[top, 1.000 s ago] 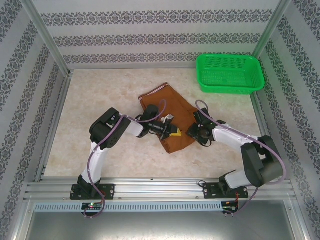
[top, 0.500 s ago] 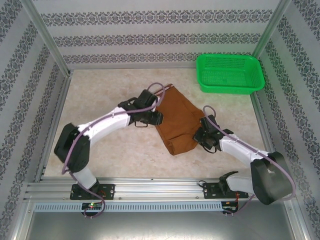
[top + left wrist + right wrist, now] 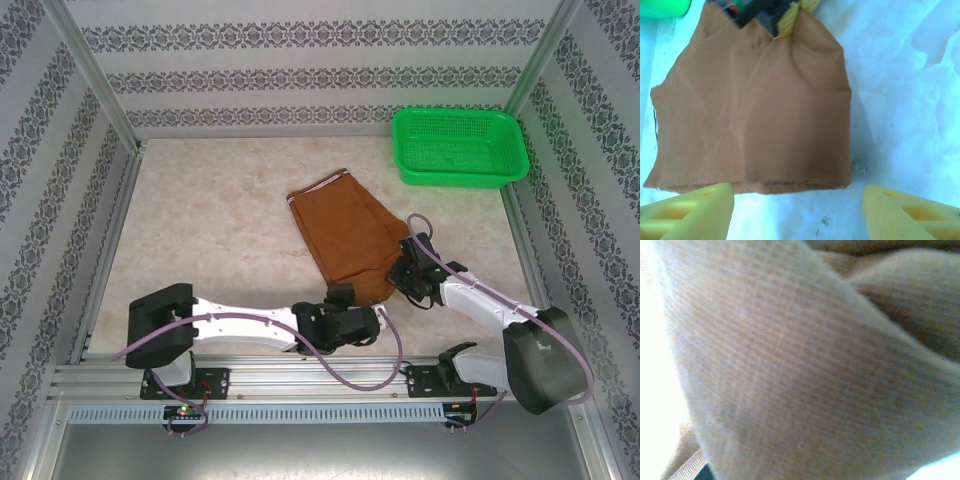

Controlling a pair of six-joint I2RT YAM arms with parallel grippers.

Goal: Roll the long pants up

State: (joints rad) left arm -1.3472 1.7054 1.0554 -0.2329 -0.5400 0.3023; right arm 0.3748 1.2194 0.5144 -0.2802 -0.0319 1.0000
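Right of table centre: the long pants (image 3: 348, 238), rust-brown cloth trousers folded into a compact slanted panel, lie flat on the pale marbled tabletop (image 3: 220, 230). A pale-trimmed edge sits at the far end, and the green plastic mesh basket (image 3: 462, 178) is well apart in the far right corner.
Step in hand: setting up the roll at the near end; no turn of cloth is made yet.
Left side: the left gripper (image 3: 362, 318) sits low, its yellow fingers (image 3: 695, 207) spread wide. The near fold lies just beyond the tips and between them, not touching.
Right side: the right gripper (image 3: 412, 268) is at the cloth's near right edge. Its camera is pressed against ribbed cloth, so it probably pinches the edge, but I cannot tell.
Next move: it calls for easing the left fingers onto the near fold, closing, then turning it over toward the far end.
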